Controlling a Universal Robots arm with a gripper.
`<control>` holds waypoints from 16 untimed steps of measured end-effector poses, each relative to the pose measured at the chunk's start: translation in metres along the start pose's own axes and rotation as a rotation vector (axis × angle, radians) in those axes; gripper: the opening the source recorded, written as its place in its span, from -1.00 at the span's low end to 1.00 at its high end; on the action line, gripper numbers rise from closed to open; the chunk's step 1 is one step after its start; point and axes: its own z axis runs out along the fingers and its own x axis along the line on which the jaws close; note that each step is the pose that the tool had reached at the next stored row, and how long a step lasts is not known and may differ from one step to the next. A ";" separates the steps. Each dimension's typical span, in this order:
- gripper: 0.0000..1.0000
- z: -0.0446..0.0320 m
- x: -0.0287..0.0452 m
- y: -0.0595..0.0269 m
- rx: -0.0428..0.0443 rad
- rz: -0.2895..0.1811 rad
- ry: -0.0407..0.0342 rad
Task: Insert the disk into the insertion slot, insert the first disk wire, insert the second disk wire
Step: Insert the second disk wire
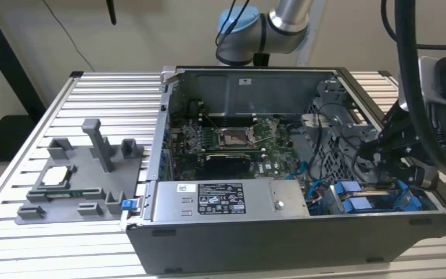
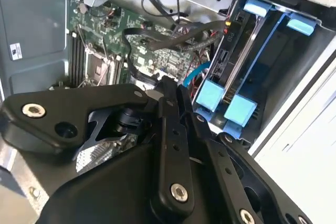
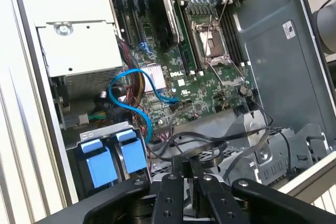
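Observation:
Two blue-framed drives (image 1: 355,200) stand side by side in the bays of the grey drive cage (image 2: 294,72), the insertion slot. Which of them is the disk I cannot tell. In both wrist views their blue tabs (image 2: 211,95) (image 3: 100,163) face outward. My gripper (image 1: 382,165) hovers over the cage at the case's corner, on the exterior view's right. Its black fingers (image 2: 168,93) are drawn together with nothing visible between them. Black flat wires (image 2: 168,35) run past the fingertips (image 3: 181,174) toward a connector (image 2: 227,30) at a drive's end. A blue cable (image 3: 131,82) loops nearby.
The open computer case (image 1: 285,232) lies on a slatted table (image 1: 91,87). Inside it are the motherboard (image 1: 231,139) and a power supply (image 1: 223,200). On the exterior view's left a grey fixture (image 1: 83,174) holds small parts. Thick black hoses (image 1: 413,87) hang along the arm.

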 end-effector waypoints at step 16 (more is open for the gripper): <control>-1.00 0.0134 -0.0154 0.0048 0.0680 0.003 0.2067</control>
